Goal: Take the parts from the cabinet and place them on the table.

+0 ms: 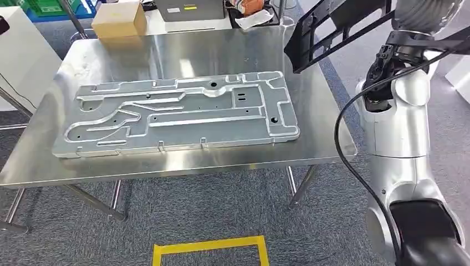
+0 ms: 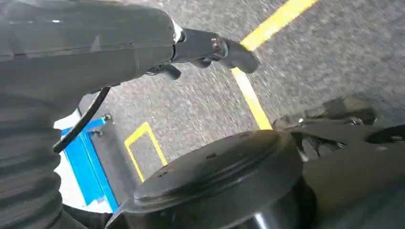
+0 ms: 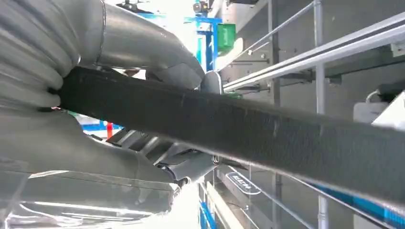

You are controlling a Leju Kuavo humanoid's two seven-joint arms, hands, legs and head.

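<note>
Our right hand (image 3: pixel 119 138) holds a long black frame (image 1: pixel 332 30) up in the air, over the far right corner of the steel bench (image 1: pixel 183 160). From the head view the frame slants across the top right of the scene, above our silver right arm (image 1: pixel 404 122), and no part of it touches the bench top. From the right wrist view the frame's black bar runs straight across the palm, with the grey thumb (image 3: pixel 143 45) curved over one face and the darker fingers (image 3: pixel 157 148) wrapped against the opposite face, so the fingers are clamped on the frame from both sides. A large flat grey metal plate (image 1: pixel 177 113), cut with channels and holes, lies lengthwise on the bench, reaching almost from its left end to its right. It sits well apart from the raised frame. A cardboard box (image 1: pixel 119 19) stands at the far edge of the bench. Yellow tape (image 1: pixel 210 248) marks a rectangle on the grey carpet in front of the bench. Our left hand (image 2: pixel 210 50) hangs over the carpet beside more yellow floor lines (image 2: pixel 253 95). Its dark fingers (image 2: pixel 234 52) are stretched out with nothing between them; how far apart they are we cannot tell. A black cable (image 1: pixel 354 155) loops down the right arm.
</note>
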